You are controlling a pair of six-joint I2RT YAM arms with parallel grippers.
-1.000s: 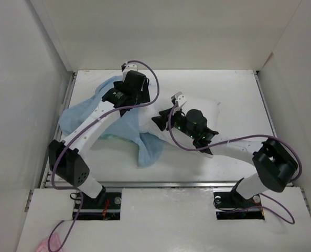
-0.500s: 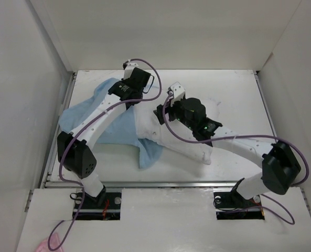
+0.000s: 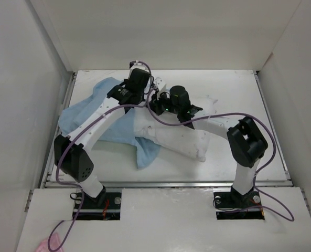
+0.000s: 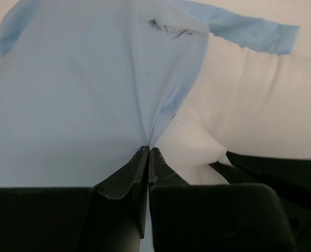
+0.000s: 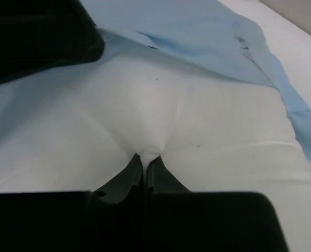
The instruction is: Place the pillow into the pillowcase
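Pillow (image 3: 182, 140) stretches near-right from both hands, pillowcase (image 3: 84, 113) leftward; L hand (image 4: 148, 153) pinches its cloth, R hand (image 5: 145, 157) pinches pillow.

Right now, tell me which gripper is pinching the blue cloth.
The left gripper: it is shut on the pillowcase, while the right gripper pinches the white pillow.

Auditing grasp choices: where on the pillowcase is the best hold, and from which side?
Probably the pillowcase edge that laps against the pillow, pinched from above on the blue side. There the thin cloth is raised into a fold; elsewhere it lies flatter. The left claw is shut on that spot.
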